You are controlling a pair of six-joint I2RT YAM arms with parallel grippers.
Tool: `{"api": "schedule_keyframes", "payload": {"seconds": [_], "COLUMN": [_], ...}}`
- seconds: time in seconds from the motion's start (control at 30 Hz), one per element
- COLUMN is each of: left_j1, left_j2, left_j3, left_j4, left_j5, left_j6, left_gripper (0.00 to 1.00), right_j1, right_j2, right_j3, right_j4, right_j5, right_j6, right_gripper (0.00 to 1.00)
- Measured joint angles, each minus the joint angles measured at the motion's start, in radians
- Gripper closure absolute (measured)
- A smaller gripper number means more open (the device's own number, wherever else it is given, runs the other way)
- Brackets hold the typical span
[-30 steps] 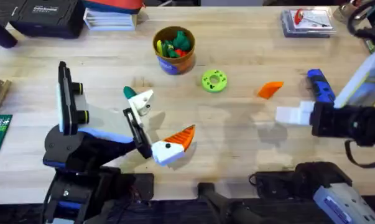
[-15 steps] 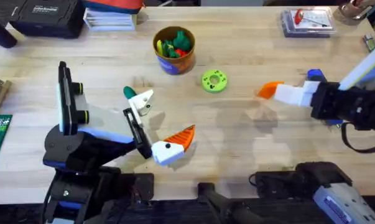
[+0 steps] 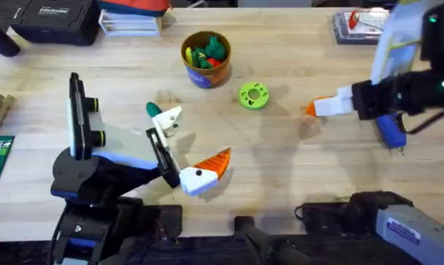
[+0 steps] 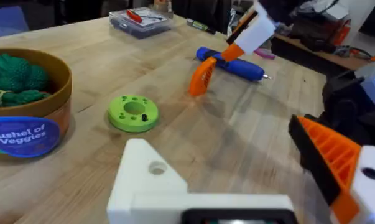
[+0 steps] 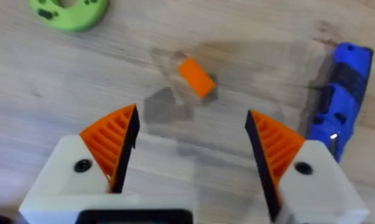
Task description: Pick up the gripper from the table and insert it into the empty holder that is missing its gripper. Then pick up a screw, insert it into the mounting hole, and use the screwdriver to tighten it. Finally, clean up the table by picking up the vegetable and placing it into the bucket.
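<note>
On the wood table (image 3: 280, 169), the screwdriver (image 3: 389, 129) lay tip toward the arms. The bucket (image 4: 25, 121) read "Bushel of Veggies". Both the right gripper (image 5: 190, 146) and the left gripper (image 3: 194, 147) gaped wide, empty.

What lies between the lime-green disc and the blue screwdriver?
An orange piece lies on the table between the green disc and the screwdriver, shown in the right wrist view.

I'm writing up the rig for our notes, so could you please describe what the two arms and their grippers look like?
Both arms are black with white 3D-printed gripper bodies. The fingers are white wedges, all but one with orange ribbed pads, each showing a small dark screw hole. The left gripper has one bare white finger. The right gripper sits on a black wrist trailing a dark cable.
</note>
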Motion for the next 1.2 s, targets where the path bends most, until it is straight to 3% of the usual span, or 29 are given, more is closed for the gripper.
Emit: {"api": "schedule_keyframes", "payload": {"seconds": [0.43,0.6,0.7,0.83,0.97,1.2], "left_j1": [0.000,0.000,0.000,0.000,0.000,0.000], "left_j2": [0.000,0.000,0.000,0.000,0.000,0.000], "left_j3": [0.000,0.000,0.000,0.000,0.000,0.000], "left_j4": [0.000,0.000,0.000,0.000,0.000,0.000], "left_j5": [0.000,0.000,0.000,0.000,0.000,0.000], "left_j6": [-0.002,-0.002,-0.002,-0.002,-0.002,-0.002], "left_gripper": [0.031,0.031,0.031,0.031,0.031,0.031], "right_j1": [0.075,0.076,0.076,0.076,0.078,0.111], "right_j2": [0.276,0.359,0.360,0.360,0.360,0.311], "right_j3": [0.075,0.075,0.075,0.075,0.075,0.076], "right_j4": [0.052,0.052,0.053,0.053,0.053,0.042], "right_j5": [0.103,0.140,0.145,0.151,0.151,0.152], "right_j6": [-0.405,-0.456,-0.460,-0.468,-0.473,-0.430], "right_gripper": [0.007,0.178,0.332,0.610,0.965,0.992]}}
